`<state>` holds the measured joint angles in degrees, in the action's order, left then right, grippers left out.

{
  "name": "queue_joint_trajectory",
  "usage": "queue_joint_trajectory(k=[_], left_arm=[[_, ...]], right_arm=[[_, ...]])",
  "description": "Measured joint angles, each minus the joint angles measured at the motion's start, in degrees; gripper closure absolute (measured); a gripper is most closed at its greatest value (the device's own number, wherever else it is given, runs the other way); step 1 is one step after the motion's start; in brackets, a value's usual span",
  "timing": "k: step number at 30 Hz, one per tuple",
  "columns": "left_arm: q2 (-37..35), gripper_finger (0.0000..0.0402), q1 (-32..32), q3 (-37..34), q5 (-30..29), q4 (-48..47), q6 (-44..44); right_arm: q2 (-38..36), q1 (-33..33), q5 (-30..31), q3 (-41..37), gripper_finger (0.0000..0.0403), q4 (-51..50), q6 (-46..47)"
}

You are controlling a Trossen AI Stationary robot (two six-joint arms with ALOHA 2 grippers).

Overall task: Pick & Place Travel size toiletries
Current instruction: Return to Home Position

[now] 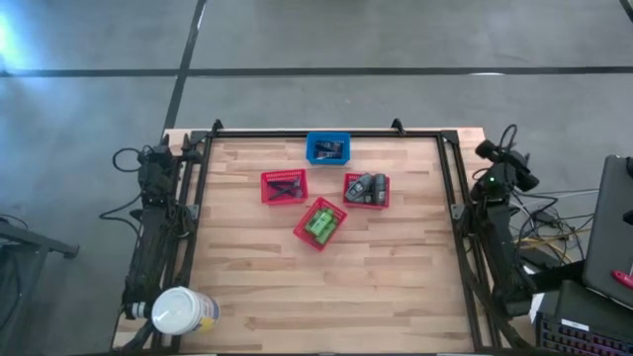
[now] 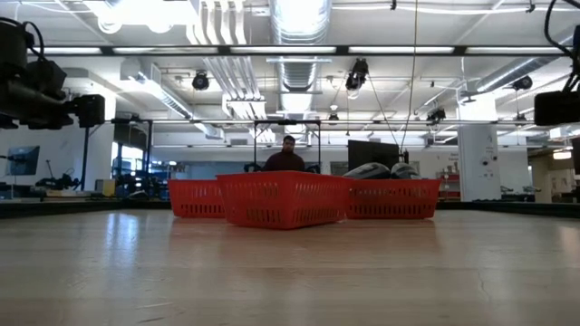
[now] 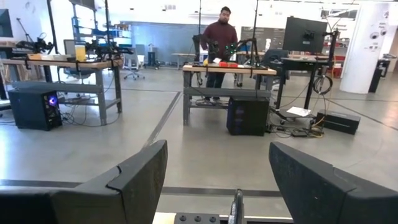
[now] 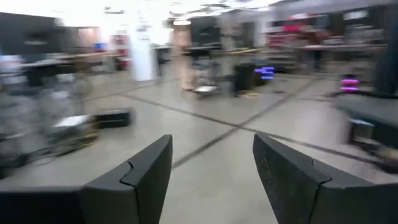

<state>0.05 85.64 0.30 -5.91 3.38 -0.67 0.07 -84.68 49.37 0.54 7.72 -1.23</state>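
**A:** On the wooden table point(image 1: 396, 287), what should you look at first?

**B:** Find the blue basket point(image 1: 327, 135) at the far edge. The dark packets point(image 1: 331, 151) lie inside it.

**A:** Where are the other small things?

**B:** They all sit in red baskets near the blue basket, a little farther in on the table. The left red basket point(image 1: 265, 188) is off toward the left arm's side, and the thin black sticks point(image 1: 287, 186) lie in it. The right red basket point(image 1: 347, 190) is off toward the right arm's side, and the grey bottles point(image 1: 368, 186) are in it. The tilted red basket point(image 1: 308, 215) is the farthest of the three from the blue basket. It holds the green pieces point(image 1: 320, 223).

**A:** What about the arms?

**B:** You can see both folded back at the table's side edges, well apart from the blue basket. The left gripper point(image 3: 217, 165) has its fingers spread wide, with nothing between them. The right gripper point(image 4: 211, 158) is the same, spread and bare. Both point out at the room floor.

**A:** Anything else?

**B:** A white-topped round container point(image 1: 181, 311) stands at the near left corner, well apart from the blue basket. A person point(image 3: 221, 31) stands at a workbench in the room beyond.
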Motion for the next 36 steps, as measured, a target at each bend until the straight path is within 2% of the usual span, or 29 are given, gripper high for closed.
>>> queue_joint_trajectory(k=[2,19,22,24,26,28,31,33,36], left_arm=[[0.2,0.0115,-0.4,0.0,0.0,0.0,0.0],[0.5,0.0115,-1.1,0.2,0.0,0.0,0.0],[0.5,0.0115,-1.1,0.2,0.0,0.0,0.0],[0.5,0.0115,-1.2,0.2,0.0,0.0,0.0],[0.5,0.0115,-1.2,0.3,0.0,0.0,0.0],[0.5,0.0115,-1.2,0.3,0.0,0.0,0.0],[0.6,0.0115,-1.2,0.3,0.0,0.0,0.0],[0.6,0.0115,-1.2,0.3,0.0,0.0,0.0],[0.6,0.0115,-1.2,0.3,0.0,0.0,0.0]], right_arm=[[0.0,2.5,5.0,0.0,0.0183,-0.1,0.0],[0.1,1.8,4.0,0.0,0.0130,-0.2,0.3],[0.1,1.8,-7.7,0.0,0.0121,-0.1,2.4],[0.5,1.6,-10.1,0.0,0.0117,0.7,3.7],[0.6,1.6,-13.9,0.0,0.0115,2.2,9.7],[0.6,1.7,-20.7,0.0,0.0117,5.6,15.2],[0.4,1.7,-30.1,0.1,0.0124,11.3,17.7],[1.0,1.7,-32.6,0.1,0.0130,11.1,17.1],[2.5,1.7,-33.1,0.0,0.0140,8.0,15.2]])
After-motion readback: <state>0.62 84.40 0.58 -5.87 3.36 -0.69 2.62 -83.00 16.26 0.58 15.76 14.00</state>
